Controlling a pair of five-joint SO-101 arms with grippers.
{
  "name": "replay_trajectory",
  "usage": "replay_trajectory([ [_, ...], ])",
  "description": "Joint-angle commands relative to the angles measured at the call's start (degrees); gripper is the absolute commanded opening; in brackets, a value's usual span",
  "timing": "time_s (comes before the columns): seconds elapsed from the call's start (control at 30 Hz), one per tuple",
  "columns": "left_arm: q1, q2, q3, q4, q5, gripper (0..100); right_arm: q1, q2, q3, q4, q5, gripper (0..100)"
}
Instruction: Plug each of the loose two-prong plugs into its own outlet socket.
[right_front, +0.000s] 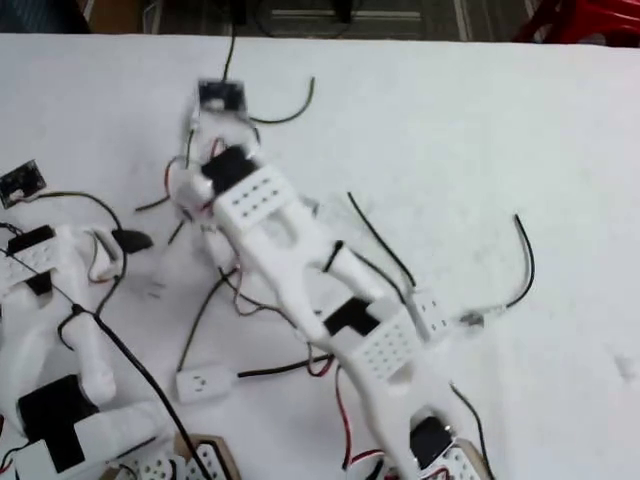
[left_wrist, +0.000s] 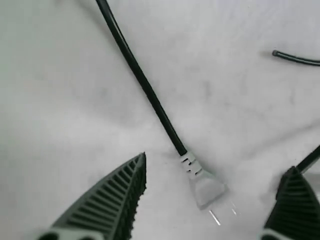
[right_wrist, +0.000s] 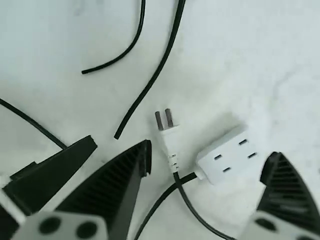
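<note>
Step in hand, as judged: grasping a loose plug ahead of insertion. Left hand (left_wrist: 217, 164): spread wide, holding nothing, touching nothing. A two-prong plug (left_wrist: 202, 186) lies flat on the worktop (left_wrist: 75, 75) between the finger tips, its black cord (left_wrist: 145, 85) trailing off. To do it well: lower straight down and close on the plug body, not the cord. Leave the prongs clear and keep the body square in the grip, so the prongs can later be lined up with the slots. Right hand (right_wrist: 210, 149): likewise wide open and empty, above a white outlet socket (right_wrist: 227, 156) with its slots facing up. A second plug (right_wrist: 167, 127) lies flat just beside the socket, not inserted.
</note>
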Motion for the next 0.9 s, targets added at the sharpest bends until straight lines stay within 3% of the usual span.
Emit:
replay_trajectory([
  [0.0,6.46,-3.21,-1.67,0.00,8.97,40,5.41,-1.10,-13.36,8.22,10.29,36.1],
  [0.13,15.52,-3.21,-7.56,10.64,17.58,40,12.26,-1.10,-18.37,11.91,19.69,36.1],
  [0.3,27.74,-2.68,-14.86,22.07,23.82,40,20.35,-2.33,-13.45,11.82,24.70,36.1],
  [0.4,32.31,-2.51,-14.95,20.92,26.90,40,23.69,-3.30,-7.65,11.74,24.62,36.1],
  [0.57,36.18,-0.57,-8.26,10.46,28.57,40,25.54,-1.98,-2.90,11.12,24.97,36.1],
  [0.73,35.56,7.52,-5.36,-0.09,28.57,40,25.71,-1.54,-2.55,11.12,24.97,36.1],
  [0.87,33.27,12.70,-9.76,0.97,28.66,40,25.71,-1.45,-2.46,11.21,25.05,36.1],
])
